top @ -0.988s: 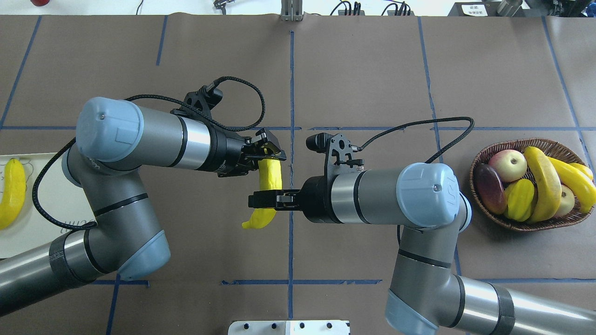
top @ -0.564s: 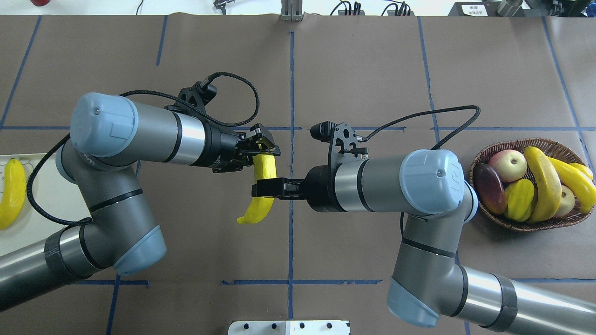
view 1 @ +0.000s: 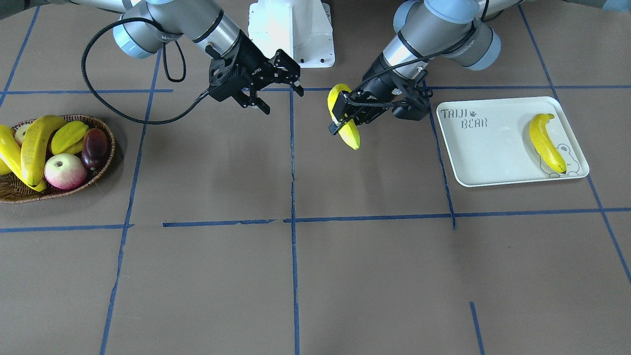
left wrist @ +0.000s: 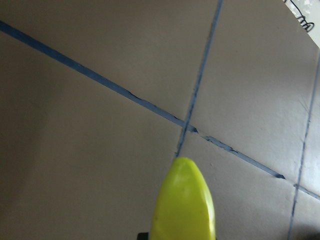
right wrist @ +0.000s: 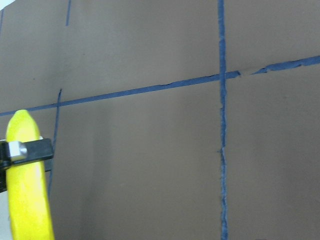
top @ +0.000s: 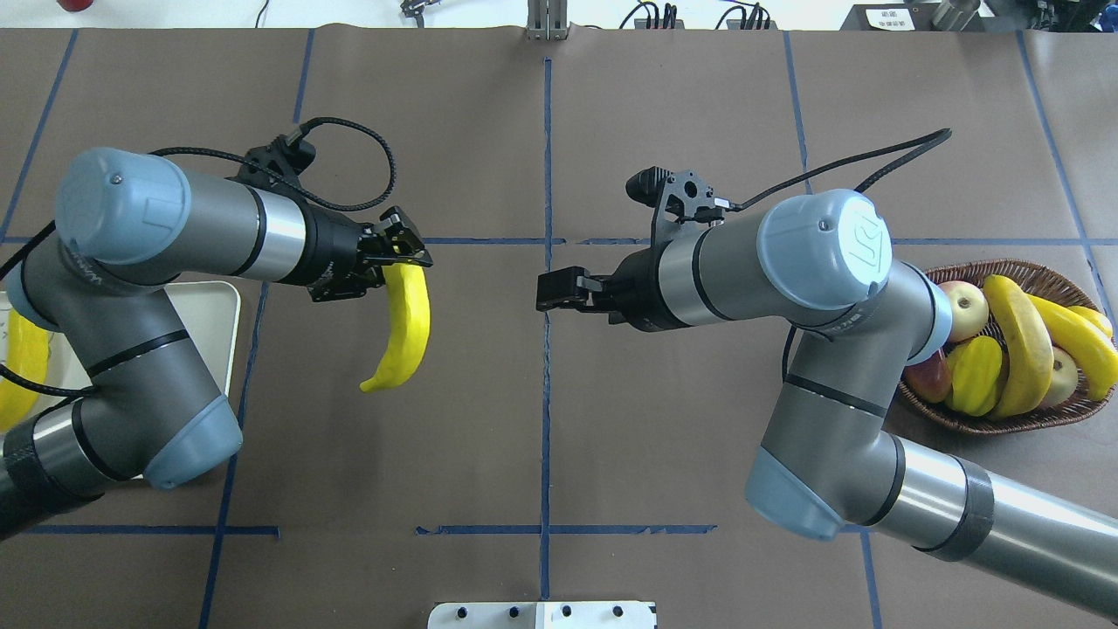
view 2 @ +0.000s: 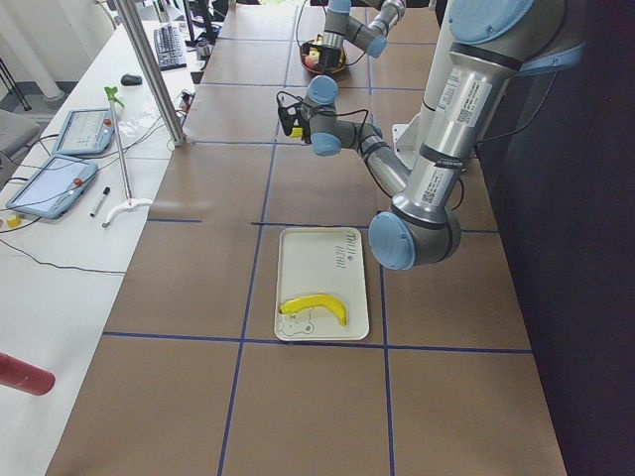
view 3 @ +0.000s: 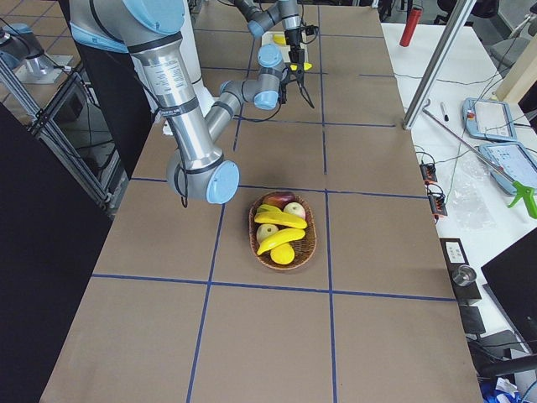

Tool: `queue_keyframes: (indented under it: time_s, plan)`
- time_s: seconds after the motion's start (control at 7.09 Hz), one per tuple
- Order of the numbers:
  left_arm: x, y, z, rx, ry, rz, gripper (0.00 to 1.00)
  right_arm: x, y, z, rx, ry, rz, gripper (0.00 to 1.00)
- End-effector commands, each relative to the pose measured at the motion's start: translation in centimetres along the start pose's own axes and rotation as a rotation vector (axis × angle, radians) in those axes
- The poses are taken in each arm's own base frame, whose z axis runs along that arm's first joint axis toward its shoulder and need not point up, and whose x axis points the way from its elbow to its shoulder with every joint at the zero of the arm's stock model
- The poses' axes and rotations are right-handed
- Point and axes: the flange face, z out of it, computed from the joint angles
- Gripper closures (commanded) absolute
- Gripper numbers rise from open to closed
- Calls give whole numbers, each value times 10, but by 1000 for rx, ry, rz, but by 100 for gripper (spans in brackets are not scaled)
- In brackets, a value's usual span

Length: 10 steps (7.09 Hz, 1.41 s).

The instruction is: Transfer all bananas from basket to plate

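Banana (top: pixel 409 323) hangs clamped in left claw (top: pixel 399 259), apparently short of plate (view 1: pixel 498 148); right claw (top: pixel 548 292) gapes empty.

Beneath the left claw (top: pixel 402 256) we see a table (top: pixel 664 114) covered in brown paper and crossed by blue tape lines (top: pixel 547 131). Past the table edge beyond that claw, we see a white bench (view 2: pixel 60 258) bearing two tablets (view 2: pixel 82 132), a keyboard (view 2: pixel 166 45) and a slanting metal post (view 2: pixel 149 69). The light is even.
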Motion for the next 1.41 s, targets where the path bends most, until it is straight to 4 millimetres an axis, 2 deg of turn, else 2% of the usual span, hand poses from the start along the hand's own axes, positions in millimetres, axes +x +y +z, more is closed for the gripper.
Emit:
queue_keyframes:
  time_s: [0.0,0.14,0.42,0.85,0.99,1.27]
  plan:
    - [-48,-32,-4,55,-142,14,100,20,-27,-1,7,154,-20,0]
    - [-93,-50,-9,74,-210,54,100,32,-44,-8,-8,213,-44,0]
    - [-169,-81,-28,106,-320,66,100,58,-84,-34,-62,291,-86,0]
    - [-264,-95,-48,121,-461,-4,100,102,-139,-78,-124,407,-188,0]
    - [-289,-96,-52,124,-494,-20,100,112,-150,-89,-132,406,-203,0]
    - [-318,-101,-58,100,-546,62,100,123,-163,-104,-141,417,-241,0]
